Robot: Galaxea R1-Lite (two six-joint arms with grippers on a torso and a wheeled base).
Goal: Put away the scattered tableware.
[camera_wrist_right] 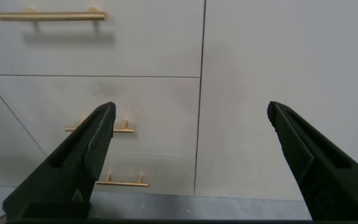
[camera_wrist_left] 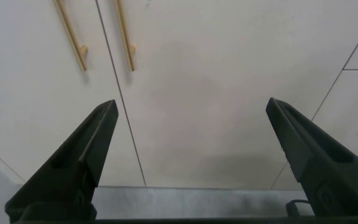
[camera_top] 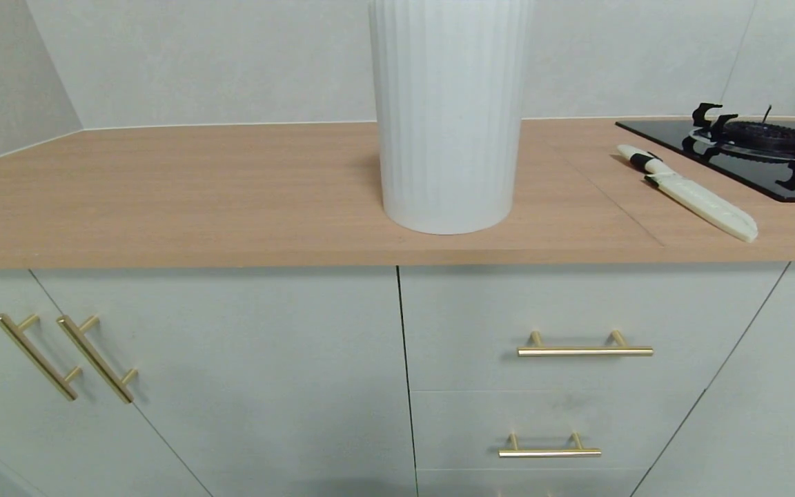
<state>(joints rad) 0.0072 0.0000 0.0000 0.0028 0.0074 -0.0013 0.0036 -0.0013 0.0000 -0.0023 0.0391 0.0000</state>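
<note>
So the knife (camera_top: 689,192) with the white blade and white-and-black handle is lying flat on the wooden counter (camera_top: 197,193), way over on the robot's right, just beside the black gas hob (camera_top: 749,148) but not touching it, blade pointing toward the front edge. The tall ribbed white container (camera_top: 447,117) is standing upright around the middle of the counter, near the front edge and well apart from the knife. Both arms are sitting low in front of the cabinets under the counter. The left gripper (camera_wrist_left: 190,104) is facing the pale cabinet doors (camera_wrist_left: 185,93) with the two gold bar handles (camera_wrist_left: 79,37), its dark fingers (camera_wrist_left: 86,155) spread wide and holding nothing. The right gripper (camera_wrist_right: 190,106) is facing the drawers (camera_wrist_right: 104,106), each with its own gold handle (camera_wrist_right: 51,15), and its fingers (camera_wrist_right: 79,162) are spread wide apart too, nothing between them.
</note>
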